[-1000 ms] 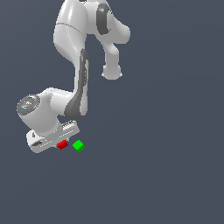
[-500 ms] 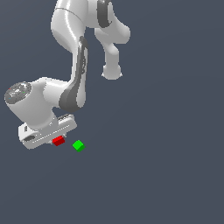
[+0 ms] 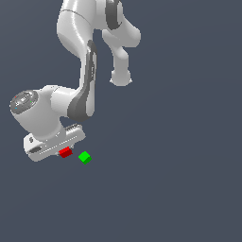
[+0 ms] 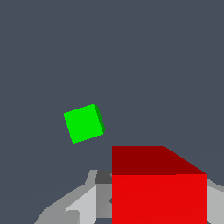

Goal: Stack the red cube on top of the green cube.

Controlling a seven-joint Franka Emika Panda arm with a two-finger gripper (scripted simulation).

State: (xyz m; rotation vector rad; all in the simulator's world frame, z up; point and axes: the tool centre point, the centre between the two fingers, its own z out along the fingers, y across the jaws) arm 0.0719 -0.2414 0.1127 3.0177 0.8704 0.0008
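The red cube (image 3: 65, 152) sits between the fingers of my gripper (image 3: 63, 152), which is shut on it and holds it well above the floor. It fills the wrist view close up as the red cube (image 4: 159, 186), gripped on both sides, with a grey finger (image 4: 72, 204) showing on each side of it. The green cube (image 3: 85, 157) lies on the floor a short way to the exterior view's right of the red one, apart from it. In the wrist view the green cube (image 4: 84, 123) lies beyond the held cube and is turned at an angle to it.
The floor is plain dark grey, and only the green cube lies on it. The arm's white links (image 3: 78, 56) rise above the hand, and the wrist body (image 3: 35, 113) overhangs the gripper.
The hand has risen and shifted to the exterior view's left with the red cube in its grip, widening the gap to the green cube. The green cube has not moved.
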